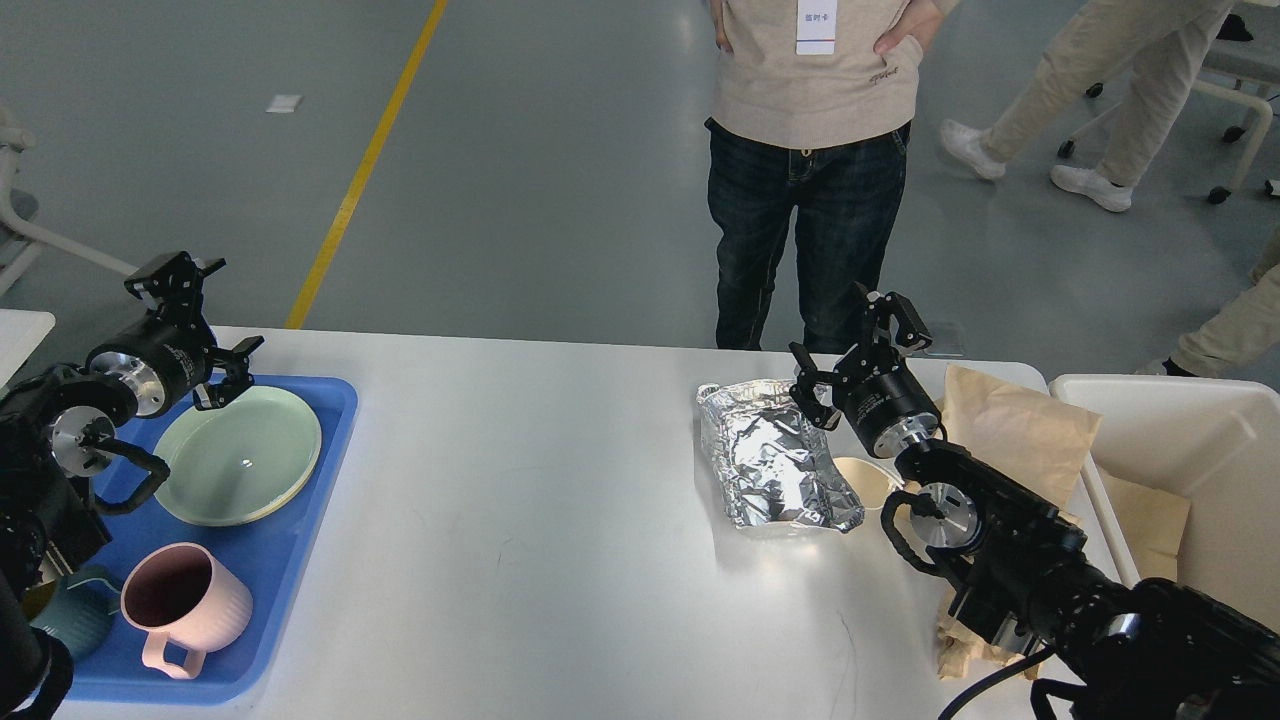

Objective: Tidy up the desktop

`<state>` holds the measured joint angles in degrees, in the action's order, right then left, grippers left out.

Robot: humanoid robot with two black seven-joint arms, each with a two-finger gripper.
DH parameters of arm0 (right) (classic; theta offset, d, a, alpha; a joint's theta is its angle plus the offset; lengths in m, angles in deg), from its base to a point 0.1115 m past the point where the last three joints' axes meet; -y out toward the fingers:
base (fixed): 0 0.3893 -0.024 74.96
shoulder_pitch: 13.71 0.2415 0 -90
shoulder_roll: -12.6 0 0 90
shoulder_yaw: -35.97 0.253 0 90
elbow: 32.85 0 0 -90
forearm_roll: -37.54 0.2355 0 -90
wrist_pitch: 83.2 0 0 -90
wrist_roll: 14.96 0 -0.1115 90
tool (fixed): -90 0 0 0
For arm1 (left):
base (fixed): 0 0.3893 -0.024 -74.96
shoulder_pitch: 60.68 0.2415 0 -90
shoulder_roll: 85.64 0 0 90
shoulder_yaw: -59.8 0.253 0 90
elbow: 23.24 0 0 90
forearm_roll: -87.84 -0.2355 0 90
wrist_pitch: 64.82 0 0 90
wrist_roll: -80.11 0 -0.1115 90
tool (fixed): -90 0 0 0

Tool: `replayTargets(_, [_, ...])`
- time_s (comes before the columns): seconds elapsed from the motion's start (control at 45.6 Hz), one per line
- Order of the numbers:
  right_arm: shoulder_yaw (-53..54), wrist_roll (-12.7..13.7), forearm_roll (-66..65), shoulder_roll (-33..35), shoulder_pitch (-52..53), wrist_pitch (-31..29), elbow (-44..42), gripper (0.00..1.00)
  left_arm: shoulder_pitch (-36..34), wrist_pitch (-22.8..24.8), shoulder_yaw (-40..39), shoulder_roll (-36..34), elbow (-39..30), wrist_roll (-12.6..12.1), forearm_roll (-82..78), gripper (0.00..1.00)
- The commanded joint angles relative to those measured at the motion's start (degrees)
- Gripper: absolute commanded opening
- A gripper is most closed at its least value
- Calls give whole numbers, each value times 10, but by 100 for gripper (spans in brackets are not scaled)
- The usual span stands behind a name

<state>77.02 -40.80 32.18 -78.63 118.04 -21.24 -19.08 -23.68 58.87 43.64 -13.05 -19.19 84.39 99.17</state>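
You are looking at a tabletop (520,480) that is only partly tidied: the crockery is already sitting in the blue tray (300,560) at its left end, while the rubbish is lying at the right end beside the white bin (1200,420).

Taking the foil bag (775,460) as your landmark, the right gripper (850,345) is hovering just above its far right corner with both fingers spread wide and nothing between them. A brown paper bag (1020,430) is lying to the right of the foil bag, and a small pale cup (862,480) is sitting just beside its right edge. Far to the left of the foil bag, the left gripper (195,310) is hanging over the far edge of the green plate (237,455), fingers also apart and empty. A pink mug (185,600) is standing nearer you in the tray.

The step in hand looks like clearing the rubbish. Your next move is probably lowering the right gripper onto the foil bag, pinching a crumpled edge and carrying it to the bin; the foil may crush or slip.

A white tag on the bystander's sweater carries print too small to read.
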Motion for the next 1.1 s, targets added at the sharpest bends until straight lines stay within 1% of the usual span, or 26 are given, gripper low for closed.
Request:
replayTargets(0.0, [0,0,0,0,0,0,0,100,9,1,-80,4,0,9,2,96])
replayTargets(0.241, [0,0,0,0,0,0,-1,100,9,-2,-240,19,0,12,2,96])
replayTargets(0.285, [0,0,0,0,0,0,-1,100,9,-2,-255,23,0,12,2,96])
replayTargets(1.074, [0,0,0,0,0,0,0,100,-4,1,-257,47,-5,13,-5,96])
